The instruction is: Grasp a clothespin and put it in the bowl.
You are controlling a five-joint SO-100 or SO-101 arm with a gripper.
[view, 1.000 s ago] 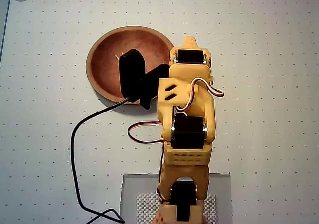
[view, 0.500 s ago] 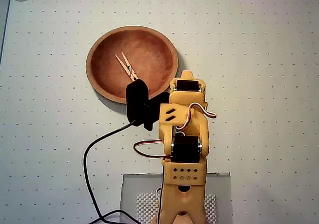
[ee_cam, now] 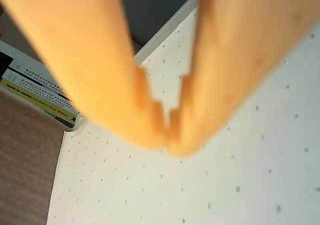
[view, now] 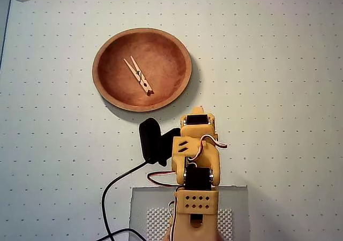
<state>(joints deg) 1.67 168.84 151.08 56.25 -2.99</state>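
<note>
Fingertips of my pincer meet at their lower ends in the wrist view, two blurred orange fingers touching tip to tip with only a small notched gap above the contact. Nothing sits between them, so my pincer is closed and empty. Behind the tips lies a pale dotted mat, bare where the camera looks, with a stack of books beyond its far edge and a strip of brown surface at the left.

From the overhead view, my orange arm is folded back near its base, with a black camera mount at its left and a black cable trailing toward the bottom edge. My pincer's tip shows at the arm's front end there. The round wooden bowl sits just ahead of the arm and up to the left. The clothespin lies inside it, near the middle of the bowl's floor, slanting from upper left to lower right. I see no other clothespin on the mat.

My judgement is that the job looks done, so the risks are small. If I swing forward or left carelessly, my arm could knock the bowl's near rim and slide it or tip the clothespin out. The loose cable could also snag as I move.
</note>
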